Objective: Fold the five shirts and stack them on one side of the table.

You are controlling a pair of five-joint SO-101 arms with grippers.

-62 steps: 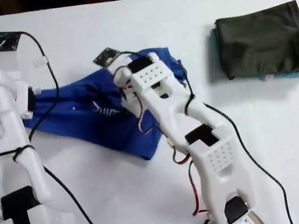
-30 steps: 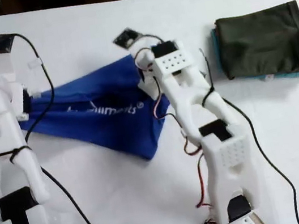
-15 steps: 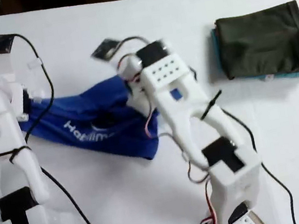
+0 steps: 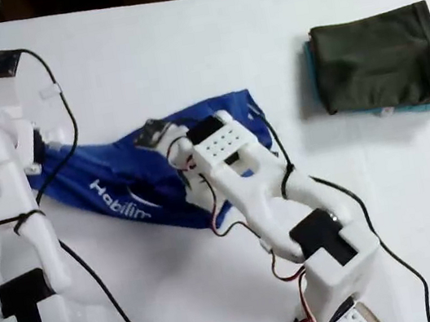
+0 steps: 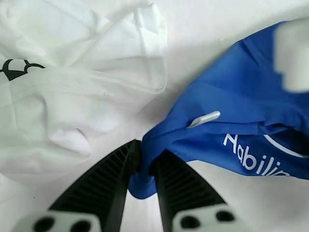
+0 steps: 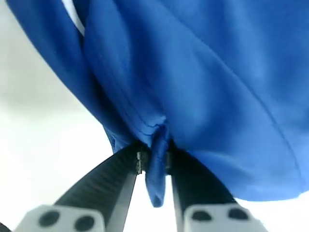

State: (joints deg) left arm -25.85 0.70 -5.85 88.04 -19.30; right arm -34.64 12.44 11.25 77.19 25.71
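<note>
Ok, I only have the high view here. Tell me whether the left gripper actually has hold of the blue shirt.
Observer: Yes. In the left wrist view the left gripper is shut on a bunched edge of the blue shirt.
Operator: Now check the right gripper.
Observer: The right wrist view shows the right gripper shut on a pinched fold of the same shirt.
Operator: Report anything lying near the left gripper.
Observer: A crumpled white shirt with a small black mark lies close beside the blue one. I cannot tell whether the two touch.
</note>
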